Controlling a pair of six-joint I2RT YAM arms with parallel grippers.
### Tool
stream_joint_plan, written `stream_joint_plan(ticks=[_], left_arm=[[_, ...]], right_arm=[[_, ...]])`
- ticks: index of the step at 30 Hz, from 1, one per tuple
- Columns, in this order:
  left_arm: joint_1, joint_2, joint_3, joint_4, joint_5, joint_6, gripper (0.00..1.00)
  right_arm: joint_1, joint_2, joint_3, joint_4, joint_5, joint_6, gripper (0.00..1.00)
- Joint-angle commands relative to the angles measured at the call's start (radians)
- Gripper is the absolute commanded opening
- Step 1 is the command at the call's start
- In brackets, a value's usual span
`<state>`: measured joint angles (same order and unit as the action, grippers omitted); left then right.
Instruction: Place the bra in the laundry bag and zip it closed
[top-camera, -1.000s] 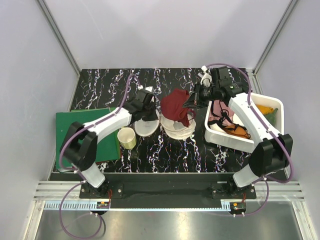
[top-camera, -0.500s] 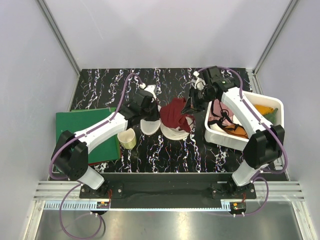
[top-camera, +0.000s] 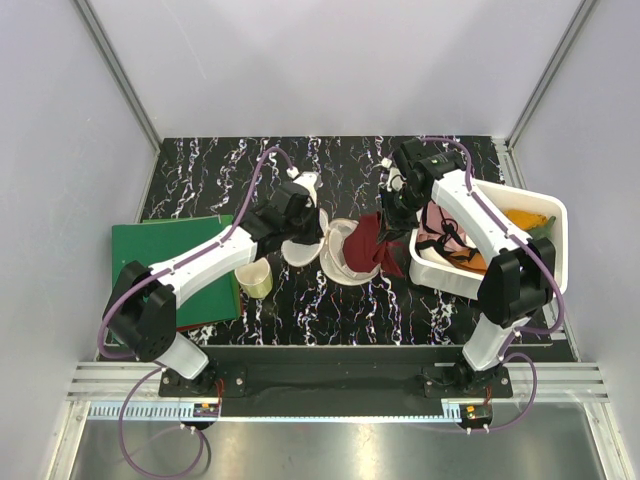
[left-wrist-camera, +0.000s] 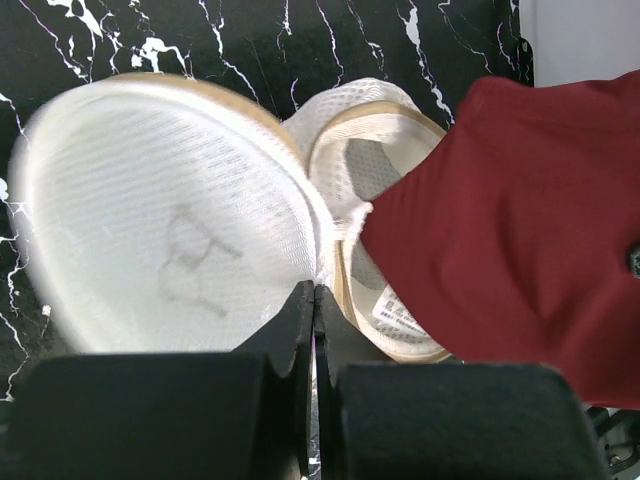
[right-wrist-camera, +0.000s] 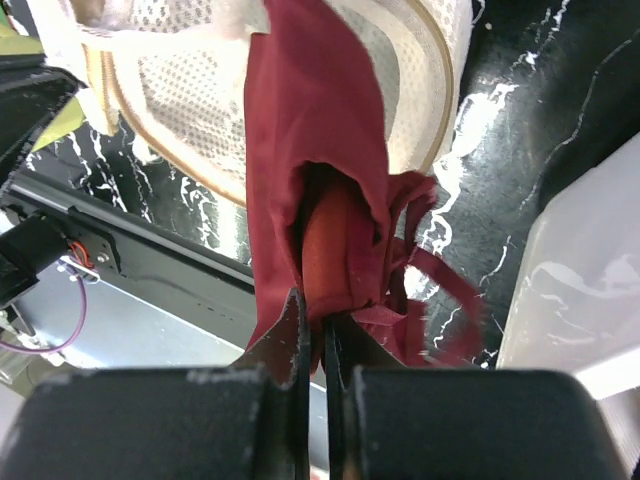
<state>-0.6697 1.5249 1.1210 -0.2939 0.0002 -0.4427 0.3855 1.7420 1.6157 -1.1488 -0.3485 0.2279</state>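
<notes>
Left gripper (left-wrist-camera: 314, 292) clamps round cream mesh laundry bag (left-wrist-camera: 160, 210); right gripper (right-wrist-camera: 312, 302) clamps maroon fabric bra (right-wrist-camera: 320, 150). Straps (right-wrist-camera: 432, 265), seemingly overhanging, may jam zipper (left-wrist-camera: 372, 112).

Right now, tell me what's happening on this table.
The left claw is pinched shut on the edge of the round cream-white mesh laundry bag, holding one side up so it gapes open. The right claw is shut on the dark red fabric bra, which hangs over the bag's open mouth. The bra looks draped across the rim rather than tucked fully inside, and the bag is not yet zipped.
</notes>
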Motion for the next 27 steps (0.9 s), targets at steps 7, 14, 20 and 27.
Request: stream_joint_plan(ticks=[7,14,20,27], left_arm=[[-0.011,-0.013,0.023,0.067,0.021,0.018,0.00],[-0.037,-0.019,0.046,0.082,0.067,0.029,0.00],[-0.054,-0.026,0.051,0.088,0.069,0.055,0.00],[-0.074,-0.031,0.033,0.110,0.084,0.039,0.00]], right_arm=[[0.016,-0.032,-0.016,0.024,-0.090,-0.007,0.00],[0.064,0.060,0.009,0.063,-0.161,0.004,0.00],[0.070,0.088,-0.020,0.075,-0.197,-0.018,0.00],[0.067,0.178,-0.002,0.182,-0.300,0.062,0.00]])
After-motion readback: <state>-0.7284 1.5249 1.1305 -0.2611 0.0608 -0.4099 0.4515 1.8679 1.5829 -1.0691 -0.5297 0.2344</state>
